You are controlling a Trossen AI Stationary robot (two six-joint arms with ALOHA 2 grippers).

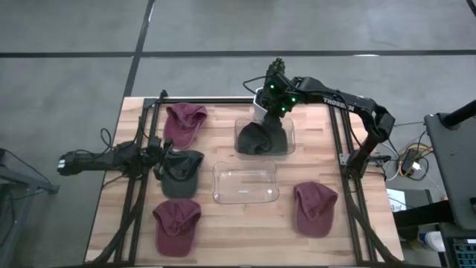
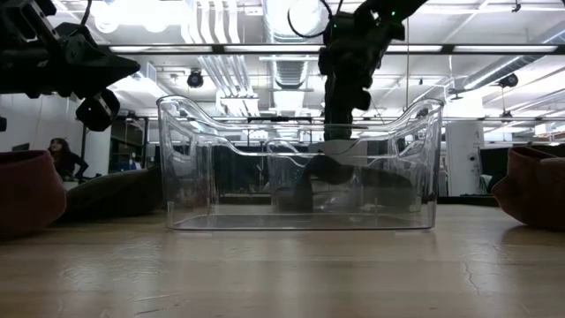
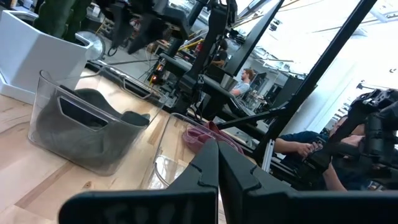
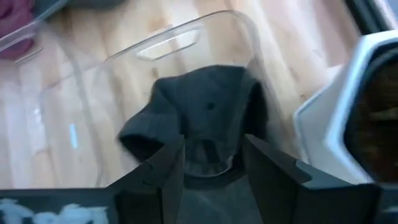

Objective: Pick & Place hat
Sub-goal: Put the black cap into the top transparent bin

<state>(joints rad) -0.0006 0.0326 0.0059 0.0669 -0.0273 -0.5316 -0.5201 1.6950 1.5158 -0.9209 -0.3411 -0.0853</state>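
The right gripper [image 1: 272,112] hangs over the far clear plastic bin [image 1: 288,128], its fingers [image 4: 165,168] spread apart and released, nothing between them. Right below, the dark grey cap [image 4: 202,121] lies crumpled inside that bin, free of the fingers. A second clear plastic bin [image 1: 245,195] sits nearer on the wooden desk [image 1: 223,238], well apart from the gripper. Maroon caps rest around: one far left [image 1: 184,123], one near left [image 1: 176,225], one near right [image 1: 314,208]. Another dark grey cap [image 1: 181,173] lies by the left gripper [image 3: 217,163], whose fingers are clenched together on nothing at the desk's left side.
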